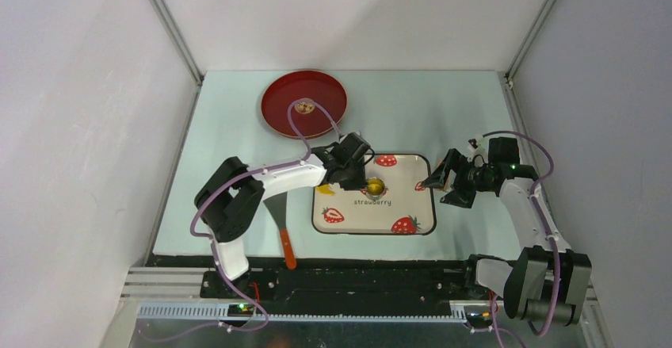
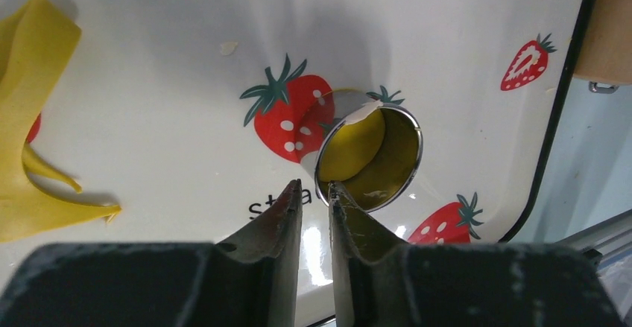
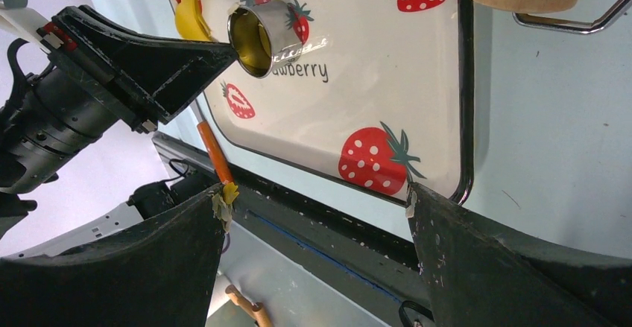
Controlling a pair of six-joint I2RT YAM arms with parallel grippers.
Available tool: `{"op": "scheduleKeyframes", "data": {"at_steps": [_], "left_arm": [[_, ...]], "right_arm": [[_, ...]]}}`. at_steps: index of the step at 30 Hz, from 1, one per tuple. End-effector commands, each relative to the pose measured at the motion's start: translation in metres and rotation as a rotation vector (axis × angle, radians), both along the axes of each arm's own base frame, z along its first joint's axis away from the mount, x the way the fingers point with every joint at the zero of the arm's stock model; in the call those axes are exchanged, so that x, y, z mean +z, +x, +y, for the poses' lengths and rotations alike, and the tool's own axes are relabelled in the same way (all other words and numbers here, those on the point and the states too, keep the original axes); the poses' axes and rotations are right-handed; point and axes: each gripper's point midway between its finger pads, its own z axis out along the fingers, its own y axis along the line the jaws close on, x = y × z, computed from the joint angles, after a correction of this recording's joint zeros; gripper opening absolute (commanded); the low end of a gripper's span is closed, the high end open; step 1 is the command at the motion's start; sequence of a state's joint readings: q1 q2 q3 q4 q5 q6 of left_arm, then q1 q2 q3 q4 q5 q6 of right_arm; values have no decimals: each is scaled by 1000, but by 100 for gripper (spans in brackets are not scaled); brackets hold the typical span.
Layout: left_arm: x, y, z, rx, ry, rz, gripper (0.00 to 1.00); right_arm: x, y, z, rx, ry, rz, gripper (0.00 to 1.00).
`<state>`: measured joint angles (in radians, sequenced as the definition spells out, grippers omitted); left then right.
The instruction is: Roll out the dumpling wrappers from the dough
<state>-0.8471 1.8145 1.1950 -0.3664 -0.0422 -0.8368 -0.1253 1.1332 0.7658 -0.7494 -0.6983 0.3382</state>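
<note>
You have one ring cutter (image 2: 367,152), one dough scrap (image 2: 33,59), one tray (image 2: 149,59). Your left gripper (image 2: 313,191) nearly closed at cutter rim, grip unclear; right gripper (image 3: 314,193) spread wide, empty.

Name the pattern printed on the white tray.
Red strawberries with green leaves on the tray; left wrist view.

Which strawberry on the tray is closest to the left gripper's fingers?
The big strawberry just left of the shiny metal ring, right ahead of the left gripper. The others lie farther out toward the edges of the tray.
</note>
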Motion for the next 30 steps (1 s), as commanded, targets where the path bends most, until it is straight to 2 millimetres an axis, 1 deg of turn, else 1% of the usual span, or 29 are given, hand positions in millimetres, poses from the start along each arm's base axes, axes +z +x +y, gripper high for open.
{"op": "scheduleKeyframes", "data": {"at_steps": [1, 11, 14, 16, 17, 18, 23, 26, 30], "left_arm": [[10, 8, -11, -18, -12, -35, 22], [3, 6, -14, -29, -10, -14, 22], [3, 6, -15, -30, -9, -16, 18], [4, 6, -15, -30, -9, -18, 8], [4, 6, -15, -31, -9, -18, 6], [4, 6, -14, -32, -8, -18, 2], [5, 5, -15, -31, -12, -17, 0], [9, 5, -14, -27, -15, -25, 0], [20, 5, -14, -28, -34, -45, 0]], "right_arm": [[2, 0, 4, 27, 13, -24, 91], [2, 0, 5, 32, 15, -23, 91], [2, 0, 4, 31, 14, -24, 91], [2, 0, 5, 32, 14, -23, 91], [1, 0, 4, 32, 14, -21, 91], [1, 0, 4, 32, 14, -21, 91], [1, 1, 4, 34, 14, -24, 91], [1, 1, 5, 36, 20, -21, 91], [1, 1, 6, 37, 21, -21, 91]]}}
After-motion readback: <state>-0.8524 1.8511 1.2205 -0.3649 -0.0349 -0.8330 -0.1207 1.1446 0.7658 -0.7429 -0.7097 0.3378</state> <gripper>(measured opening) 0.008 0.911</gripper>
